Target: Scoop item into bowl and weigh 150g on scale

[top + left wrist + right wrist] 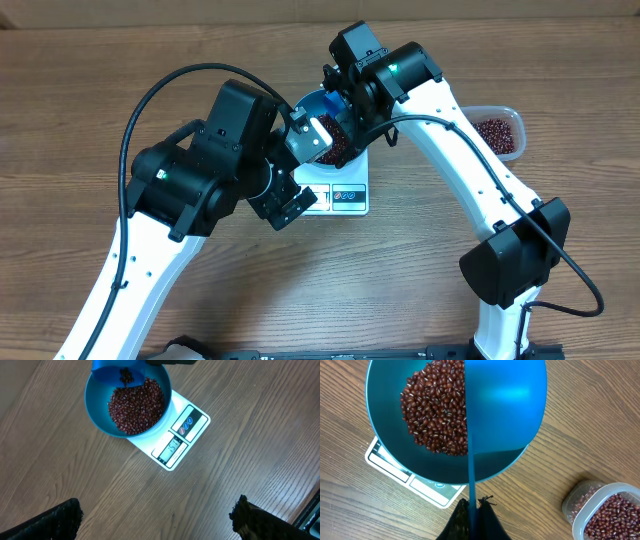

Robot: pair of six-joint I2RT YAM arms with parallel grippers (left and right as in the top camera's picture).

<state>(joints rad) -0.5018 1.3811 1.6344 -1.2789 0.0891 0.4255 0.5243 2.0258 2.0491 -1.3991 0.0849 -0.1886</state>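
my right tool (473,512) is clamped tight on the thin handle of the blue scoop (107,372). the handle runs straight out from between its fingers, and the scoop end hangs over the far rim of the bowl (95,400). from the left wrist view i can see a few beans in the tipped scoop, right above the heap.

my left tool (157,510) is spread wide and holds nothing. it hovers above the bare tabletop (250,460), with the bowl and scale near it but not touched.

the beans (437,410) lie in a loose mound on the bowl's floor, covering a good part of it, directly below the scoop and just ahead of the right tool. the bowl sits squarely on the scale (192,420) and hides most of the platform, so only the front panel shows. the display (172,447) shows dark digits, but they're too small for me to read with confidence.

out to the right, well apart from the scale, the clear tub (568,505) has plenty of beans left in it.

i'd judge the scooping mostly done. the bowl is on the scale and loaded, and this looks like a last top-up. what's left is to finish this pour, check the reading against the target, adjust if needed and set the scoop down.
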